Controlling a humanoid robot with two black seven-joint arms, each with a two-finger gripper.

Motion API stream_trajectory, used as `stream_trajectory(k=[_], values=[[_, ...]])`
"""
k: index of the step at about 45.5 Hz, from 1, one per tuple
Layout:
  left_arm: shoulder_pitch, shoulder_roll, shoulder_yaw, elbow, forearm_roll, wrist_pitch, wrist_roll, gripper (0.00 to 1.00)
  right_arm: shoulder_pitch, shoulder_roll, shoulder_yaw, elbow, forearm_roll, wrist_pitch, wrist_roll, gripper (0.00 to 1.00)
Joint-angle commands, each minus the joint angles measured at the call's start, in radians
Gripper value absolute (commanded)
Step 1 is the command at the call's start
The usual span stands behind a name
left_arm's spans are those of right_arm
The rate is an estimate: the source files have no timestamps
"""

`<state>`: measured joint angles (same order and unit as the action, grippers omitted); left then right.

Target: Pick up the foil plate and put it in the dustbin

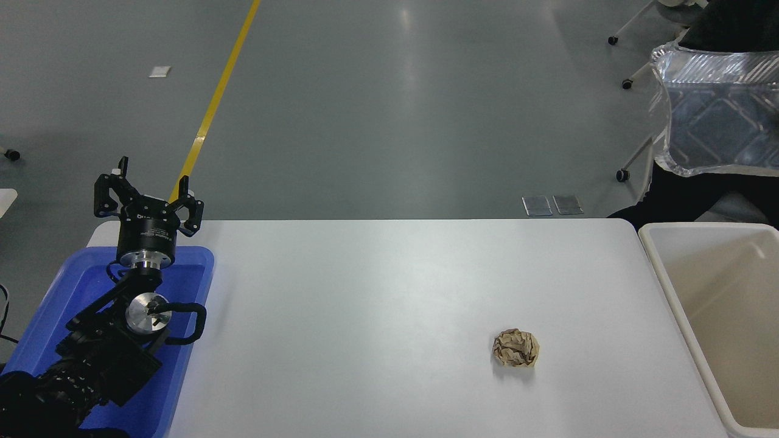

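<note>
Foil plate hangs high above the dustbin, its holder out of frame, so that tool's state cannot be told. Judged light, thin, easily dented; rim grip advisable. Left tool spread wide, far left of the dustbin.

plate: shiny crinkled foil, embossed bottom
dustbin: smooth cream plastic
tub: glossy blue plastic
ball: crumpled brown paper, matt
table: smooth white, faint sheen
left gripper: matt black, metal collar
</note>
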<state>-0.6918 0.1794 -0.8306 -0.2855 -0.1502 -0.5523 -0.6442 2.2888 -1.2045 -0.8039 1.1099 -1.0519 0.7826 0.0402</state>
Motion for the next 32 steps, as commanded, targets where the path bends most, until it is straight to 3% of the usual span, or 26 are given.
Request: stream_trajectory(k=[1, 11, 16, 21, 26, 32], values=[[0.000, 0.000, -0.001, 0.000, 0.000, 0.000, 0.000, 0.99, -0.202, -0.038, 0.009, -0.206, 0.067, 0.003, 0.000, 0.00], [0.000, 0.000, 0.001, 0.000, 0.000, 0.000, 0.000, 0.99, -0.619, 0.052, 0.014, -0.389, 0.473, -0.373, 0.001, 0.00], [0.000, 0.000, 0.001, 0.000, 0.000, 0.000, 0.000, 0.99, -0.871, 0.155, 0.064, -0.495, 0.763, -0.557, 0.000, 0.00], [0.000, 0.000, 0.001, 0.000, 0.000, 0.000, 0.000, 0.99, -1.115, 0.270, 0.173, -0.683, 0.978, -0.637, -0.002, 0.00], [0.000, 0.000, 0.001, 0.000, 0.000, 0.000, 0.000, 0.99, -1.353, 0.426, 0.326, -0.941, 1.087, -0.655, -0.011, 0.00], [0.000, 0.000, 0.001, 0.000, 0.000, 0.000, 0.000, 0.99, -1.532, 0.658, 0.569, -1.242, 1.098, -0.668, -0.046, 0.00]])
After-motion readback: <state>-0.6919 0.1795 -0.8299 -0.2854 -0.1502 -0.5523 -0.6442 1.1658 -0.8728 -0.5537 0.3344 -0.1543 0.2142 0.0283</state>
